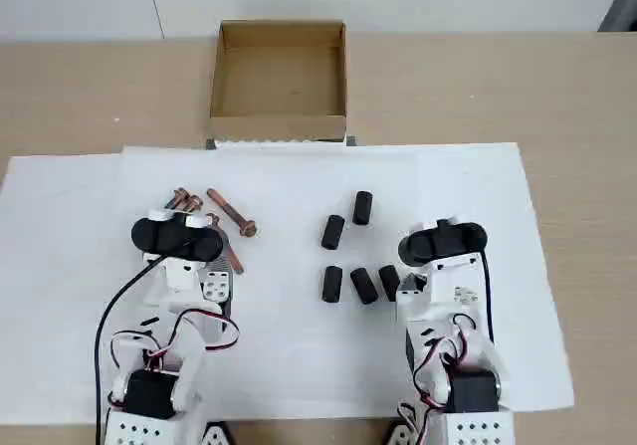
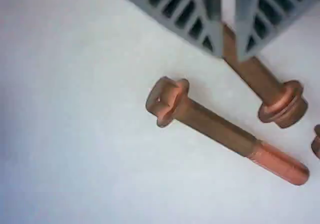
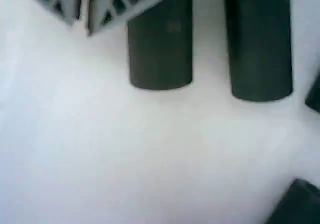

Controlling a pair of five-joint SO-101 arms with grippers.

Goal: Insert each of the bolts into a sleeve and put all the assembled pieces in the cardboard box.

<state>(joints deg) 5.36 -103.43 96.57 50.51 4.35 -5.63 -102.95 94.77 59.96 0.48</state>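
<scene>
Several copper bolts lie on the left of the white sheet, and several black sleeves lie in the middle. The cardboard box stands beyond the sheet. In the left wrist view, one bolt lies flat on the paper. My left gripper is shut just over the threaded end of a second bolt. My right gripper is shut beside an upright-looking sleeve, with another sleeve next to it. Both arms hang low over the sheet.
The white paper sheet covers most of the wooden table. A third bolt head shows at the left wrist view's edge. Two more sleeve ends show near the right gripper. Bare paper lies between bolts and sleeves.
</scene>
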